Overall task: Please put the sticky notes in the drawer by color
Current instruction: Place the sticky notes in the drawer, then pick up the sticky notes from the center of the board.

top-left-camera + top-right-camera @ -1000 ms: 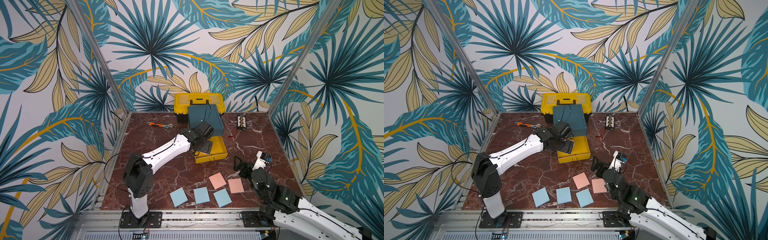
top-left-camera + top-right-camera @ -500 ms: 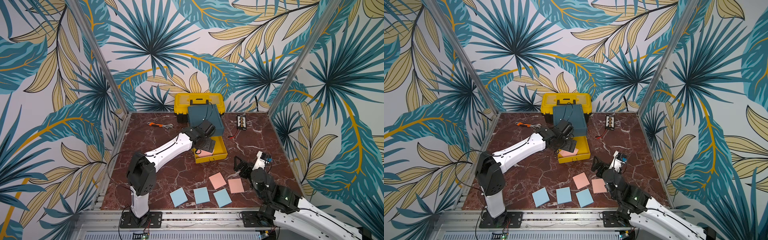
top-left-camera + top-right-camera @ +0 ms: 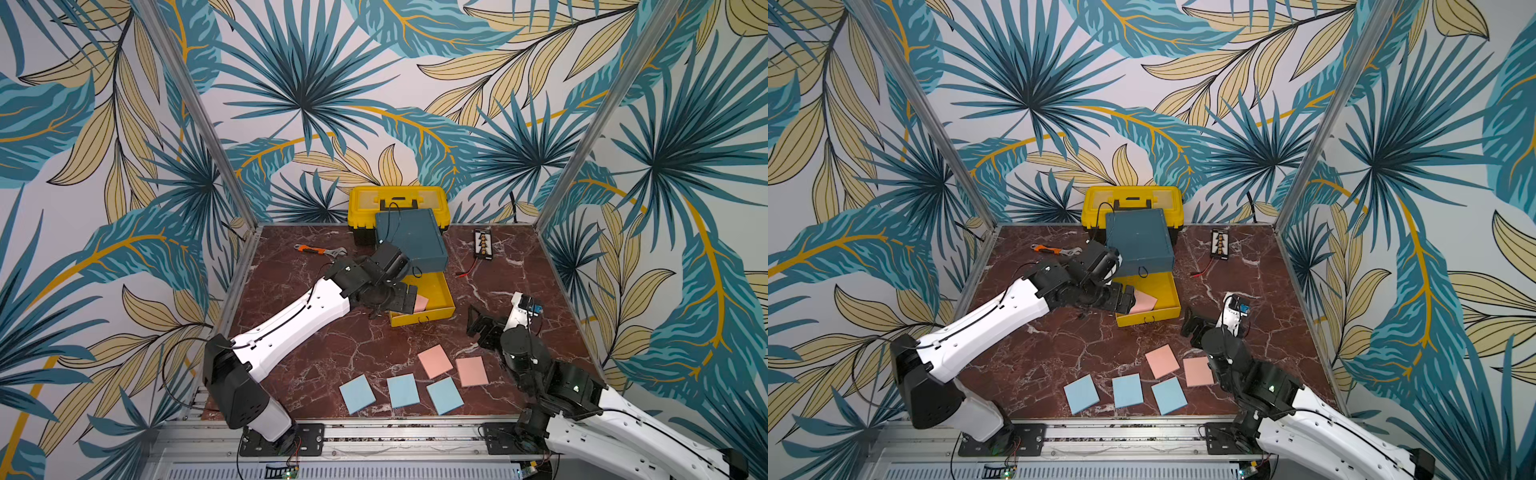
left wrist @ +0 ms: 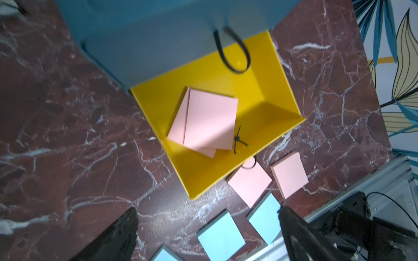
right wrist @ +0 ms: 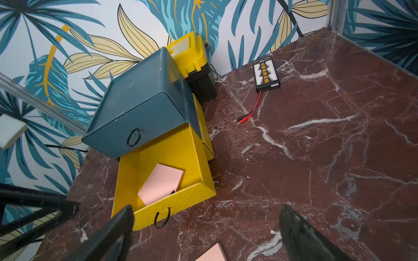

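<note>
The drawer chest (image 3: 411, 239) has a teal top, and its yellow drawer (image 3: 438, 286) is pulled out. Two pink sticky note pads lie overlapping inside it, also showing in the right wrist view (image 5: 160, 184). My left gripper (image 3: 409, 297) hovers open over the drawer's left side, with nothing between its fingers (image 4: 126, 230). Two pink pads (image 3: 434, 360) (image 3: 471, 371) and three light blue pads (image 3: 357, 393) (image 3: 403, 390) (image 3: 444, 395) lie flat near the table's front edge. My right gripper (image 3: 473, 322) stands open and empty, right of the drawer and behind the pink pads.
A yellow toolbox (image 3: 397, 199) stands behind the chest at the back wall. An orange-handled wrench (image 3: 320, 250) lies back left. A black connector board (image 3: 483, 244) with red leads lies back right. A small white device (image 3: 525, 305) sits on the right arm.
My left gripper has opened and let go of the pink pad, which now lies in the yellow drawer. The right arm has risen slightly.
</note>
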`<act>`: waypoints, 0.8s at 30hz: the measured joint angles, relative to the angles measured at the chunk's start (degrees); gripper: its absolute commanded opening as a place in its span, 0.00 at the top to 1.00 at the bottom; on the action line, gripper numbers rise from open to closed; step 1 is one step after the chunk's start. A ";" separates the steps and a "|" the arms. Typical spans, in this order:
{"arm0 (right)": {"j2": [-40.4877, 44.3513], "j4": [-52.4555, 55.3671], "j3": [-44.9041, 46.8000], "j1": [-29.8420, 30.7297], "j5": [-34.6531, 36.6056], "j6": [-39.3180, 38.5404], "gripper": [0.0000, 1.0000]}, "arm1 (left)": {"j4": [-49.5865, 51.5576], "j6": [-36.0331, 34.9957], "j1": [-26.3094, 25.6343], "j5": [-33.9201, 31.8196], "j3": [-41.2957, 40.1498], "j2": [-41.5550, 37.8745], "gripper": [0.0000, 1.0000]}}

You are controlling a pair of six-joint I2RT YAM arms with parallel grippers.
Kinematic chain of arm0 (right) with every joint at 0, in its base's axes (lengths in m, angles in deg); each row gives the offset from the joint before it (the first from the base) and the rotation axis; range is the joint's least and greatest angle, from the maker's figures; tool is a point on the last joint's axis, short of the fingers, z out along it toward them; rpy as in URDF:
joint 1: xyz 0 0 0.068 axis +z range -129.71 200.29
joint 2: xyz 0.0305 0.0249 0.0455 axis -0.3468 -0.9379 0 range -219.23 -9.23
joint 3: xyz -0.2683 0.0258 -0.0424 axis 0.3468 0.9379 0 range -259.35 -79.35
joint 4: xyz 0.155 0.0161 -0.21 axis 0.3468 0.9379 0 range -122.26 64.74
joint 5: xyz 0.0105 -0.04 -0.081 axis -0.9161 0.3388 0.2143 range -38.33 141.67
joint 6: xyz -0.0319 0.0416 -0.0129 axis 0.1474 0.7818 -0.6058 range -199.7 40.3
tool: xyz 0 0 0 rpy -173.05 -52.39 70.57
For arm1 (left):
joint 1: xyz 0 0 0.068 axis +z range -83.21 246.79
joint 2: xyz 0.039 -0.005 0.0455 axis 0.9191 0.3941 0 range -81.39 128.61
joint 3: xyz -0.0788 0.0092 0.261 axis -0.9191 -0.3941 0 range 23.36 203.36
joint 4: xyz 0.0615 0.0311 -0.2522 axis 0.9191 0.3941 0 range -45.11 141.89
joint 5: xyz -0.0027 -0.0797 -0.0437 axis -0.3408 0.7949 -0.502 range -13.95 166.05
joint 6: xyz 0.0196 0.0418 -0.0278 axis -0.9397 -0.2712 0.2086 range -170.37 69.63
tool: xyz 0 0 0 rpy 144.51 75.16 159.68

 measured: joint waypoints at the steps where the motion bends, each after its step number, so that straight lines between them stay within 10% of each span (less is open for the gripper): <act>1: -0.61 1.51 -1.01 -0.02 -0.31 -0.17 0.01 | -0.04 0.96 -0.24 0.04 -1.97 -1.16 0.01; 24: -21.42 16.35 2.49 2.71 -20.28 2.16 0.00 | -6.88 14.05 3.34 -9.11 -29.33 -26.93 0.00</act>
